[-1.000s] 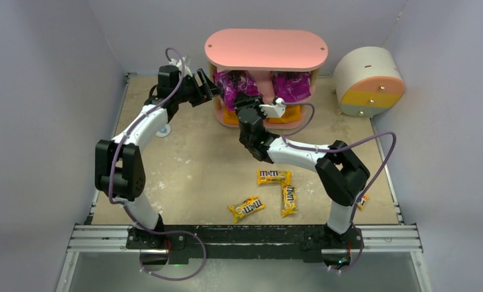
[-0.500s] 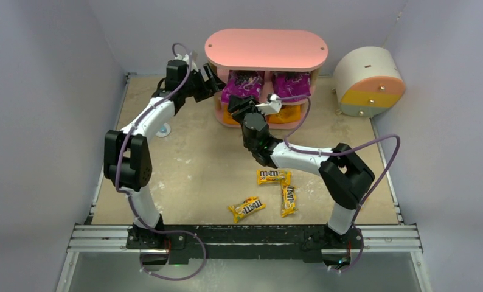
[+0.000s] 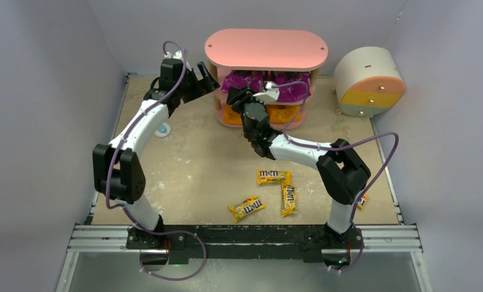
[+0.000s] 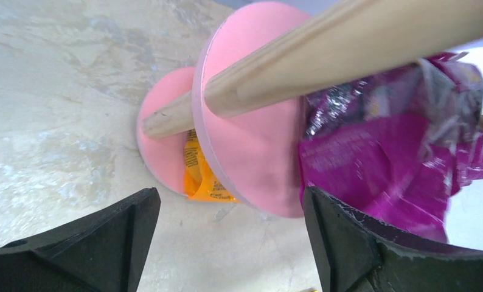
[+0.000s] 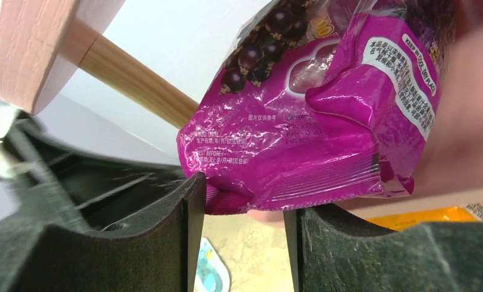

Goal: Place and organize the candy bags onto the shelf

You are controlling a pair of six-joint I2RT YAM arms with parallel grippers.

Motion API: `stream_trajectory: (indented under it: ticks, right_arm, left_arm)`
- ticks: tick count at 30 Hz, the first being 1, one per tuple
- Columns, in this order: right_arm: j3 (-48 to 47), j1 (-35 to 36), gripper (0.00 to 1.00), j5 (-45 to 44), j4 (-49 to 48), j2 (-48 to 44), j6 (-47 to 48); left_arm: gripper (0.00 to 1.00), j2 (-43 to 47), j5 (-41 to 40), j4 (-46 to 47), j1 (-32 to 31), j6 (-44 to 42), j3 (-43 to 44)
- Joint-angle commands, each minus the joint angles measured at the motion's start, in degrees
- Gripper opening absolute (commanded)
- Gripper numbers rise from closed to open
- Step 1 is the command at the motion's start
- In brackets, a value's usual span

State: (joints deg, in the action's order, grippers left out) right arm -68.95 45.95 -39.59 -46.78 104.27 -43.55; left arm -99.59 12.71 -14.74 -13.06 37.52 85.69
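The pink shelf (image 3: 264, 48) stands at the back. Two magenta bags (image 3: 245, 81) (image 3: 292, 86) lie on its middle board, two orange bags (image 3: 232, 114) (image 3: 281, 113) on the bottom board. Three yellow M&M's packets (image 3: 273, 176) (image 3: 246, 208) (image 3: 289, 199) lie on the floor, a fourth (image 3: 362, 201) peeks from behind the right arm. My left gripper (image 3: 206, 82) (image 4: 230, 210) is open and empty at the shelf's left end. My right gripper (image 3: 246, 97) (image 5: 236, 194) is open just below the front edge of a magenta bag (image 5: 312, 134).
A round cream drawer unit (image 3: 370, 82) with yellow and pink fronts stands at the back right. A small pale blue-white packet (image 3: 163, 129) lies on the floor left of the shelf, also showing in the right wrist view (image 5: 211, 274). Walls close in on both sides.
My right gripper is still at the shelf's middle board, and the left magenta bag now sits deeper in the shelf. My left gripper went toward the shelf's left end, then drew slightly back.
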Motion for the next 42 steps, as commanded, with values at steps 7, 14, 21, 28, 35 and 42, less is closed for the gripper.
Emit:
stream_trajectory:
  ticks: [7, 14, 21, 28, 35, 42]
  right_arm:
    - [-1.1, -1.1, 0.54, -0.2, -4.4, -1.6, 6.3]
    - [5.6, -1.1, 0.69, 4.0, -2.6, -8.5, 5.8]
    - [8.9, -1.0, 0.98, 9.7, 13.7, -18.1, 6.4]
    - [15.9, -1.1, 0.98, 10.1, 32.0, -30.7, 1.4]
    - [25.3, -1.0, 0.98, 6.7, 38.8, -46.0, 3.3]
    - [29.4, -1.1, 0.97, 7.7, 36.2, -52.9, 9.4]
  left_arm:
    - [0.97, 10.9, -4.1, -1.3, -0.3, -3.0, -3.0]
    - [0.98, 11.9, 0.9, 0.3, -0.3, -2.6, -4.6]
    - [0.99, 13.3, 2.4, 1.8, -0.3, -2.1, -7.0]
    - [1.0, 12.3, 6.0, 4.3, -0.4, -1.3, -8.0]
    - [0.91, 7.5, 8.1, 8.3, -0.6, 1.6, -5.9]
    - [0.69, 2.2, 11.3, 16.4, -1.5, 6.8, -3.2]
